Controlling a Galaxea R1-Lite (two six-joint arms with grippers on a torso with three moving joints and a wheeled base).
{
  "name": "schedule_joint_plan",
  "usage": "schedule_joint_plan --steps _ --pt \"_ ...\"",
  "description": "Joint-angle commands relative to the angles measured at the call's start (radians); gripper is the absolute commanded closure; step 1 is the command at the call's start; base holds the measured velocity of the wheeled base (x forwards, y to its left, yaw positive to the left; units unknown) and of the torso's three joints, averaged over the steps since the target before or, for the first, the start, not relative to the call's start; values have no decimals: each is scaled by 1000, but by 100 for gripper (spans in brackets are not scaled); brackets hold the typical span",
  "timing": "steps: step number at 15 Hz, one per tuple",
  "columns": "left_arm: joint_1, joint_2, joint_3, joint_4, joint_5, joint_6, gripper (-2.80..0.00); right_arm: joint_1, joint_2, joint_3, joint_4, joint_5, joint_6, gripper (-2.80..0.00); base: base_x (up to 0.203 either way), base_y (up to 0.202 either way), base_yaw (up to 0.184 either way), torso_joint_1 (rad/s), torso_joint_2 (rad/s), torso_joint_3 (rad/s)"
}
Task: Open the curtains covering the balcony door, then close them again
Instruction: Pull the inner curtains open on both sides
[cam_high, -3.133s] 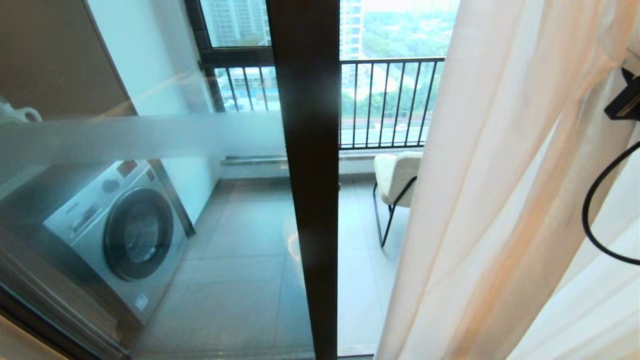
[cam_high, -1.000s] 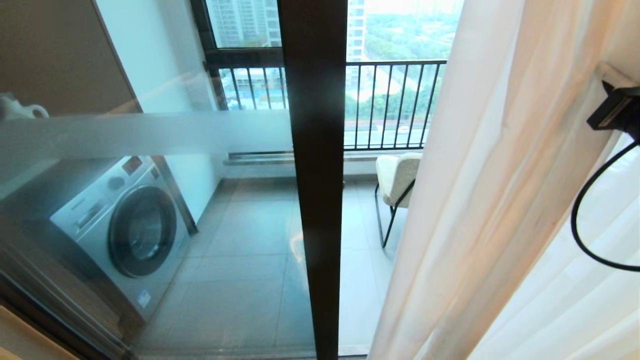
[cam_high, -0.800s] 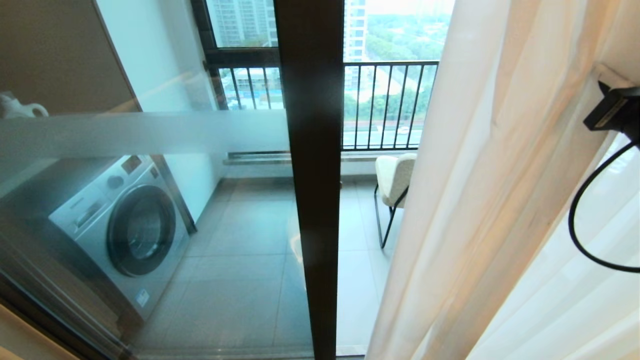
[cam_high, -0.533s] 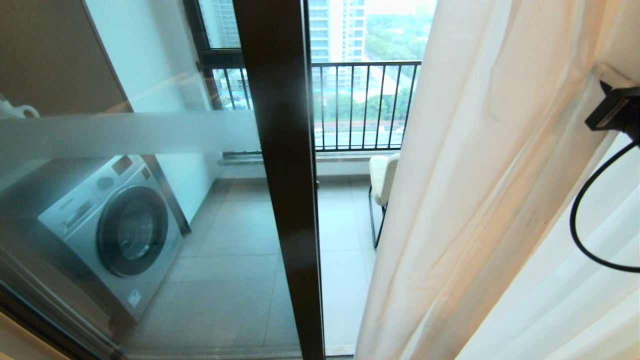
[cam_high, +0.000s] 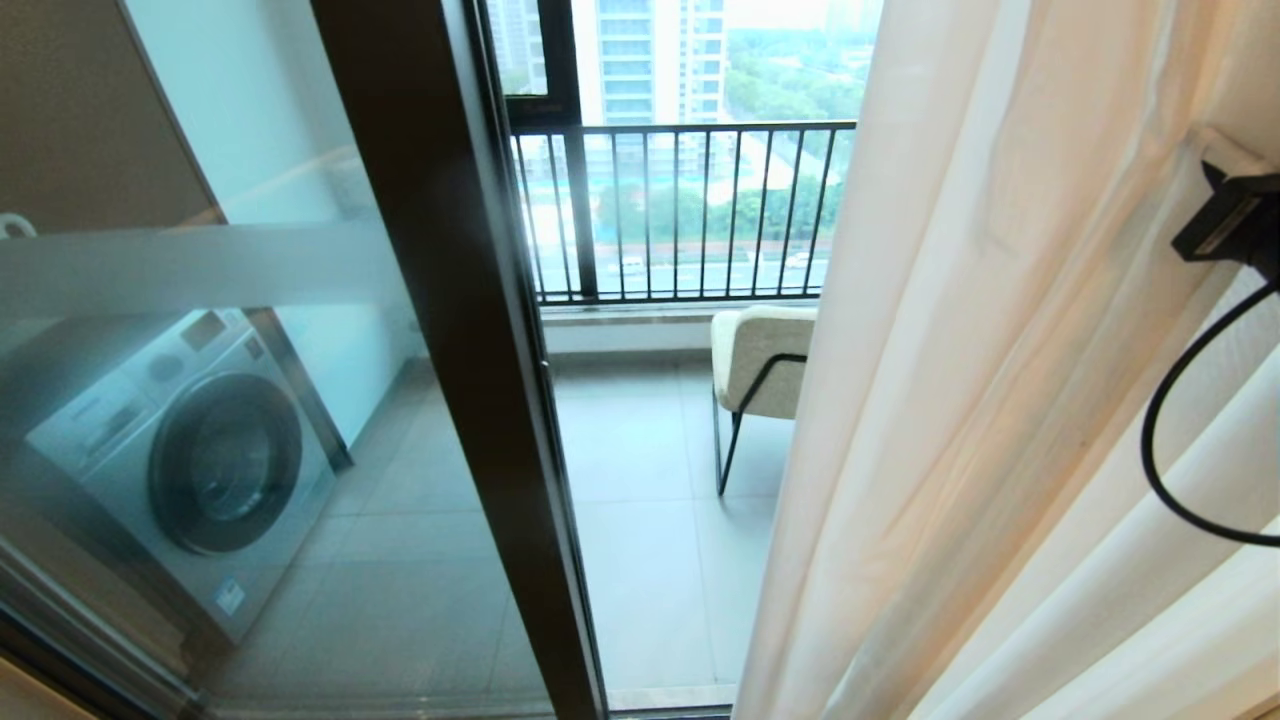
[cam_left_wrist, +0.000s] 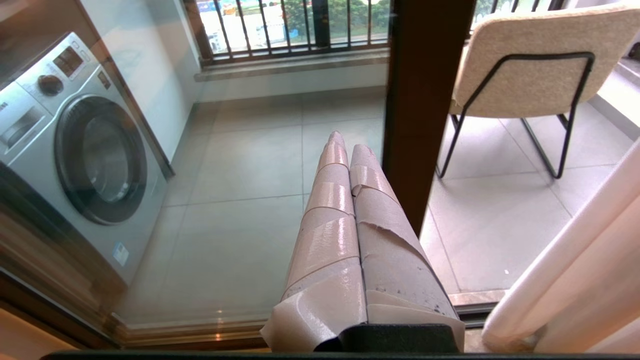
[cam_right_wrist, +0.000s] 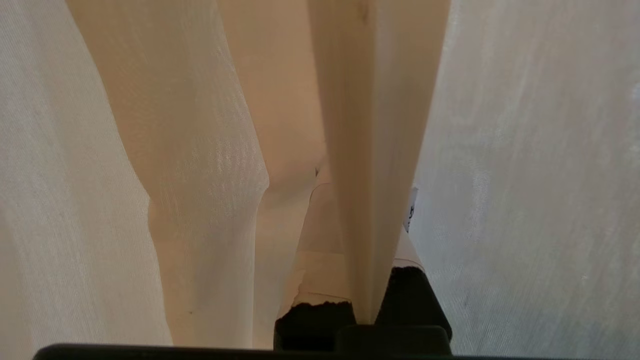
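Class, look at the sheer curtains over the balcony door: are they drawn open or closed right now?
Mostly open. The curtains hang bunched at the right, leaving the balcony door glass, washing machine and chair uncovered.

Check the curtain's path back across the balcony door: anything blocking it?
Nothing visible. The curtain, gathered right with a fold between the right gripper fingers, hangs inside the balcony door; the chair and washing machine stand beyond the glass.

a grey tiled floor (cam_high: 640, 520) is seen across the lower middle of the head view. a silver washing machine (cam_high: 180, 470) is set at lower left against a pale wall (cam_high: 260, 110). a cream chair (cam_high: 760, 365) on black legs is placed mid-frame. a black-barred railing (cam_high: 690, 210) is lit by daylight above, with towers and trees beyond.
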Motion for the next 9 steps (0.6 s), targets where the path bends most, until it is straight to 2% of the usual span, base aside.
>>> schedule_joint_plan --steps 1,9 --pt "0 0 0 0 0 1 0 1 0 0 -7 0 0 0 0 -187 -3 -2 2 2" --pt "0 0 0 0 0 1 0 1 0 3 -7 0 0 0 0 -180 -1 1 2 3"
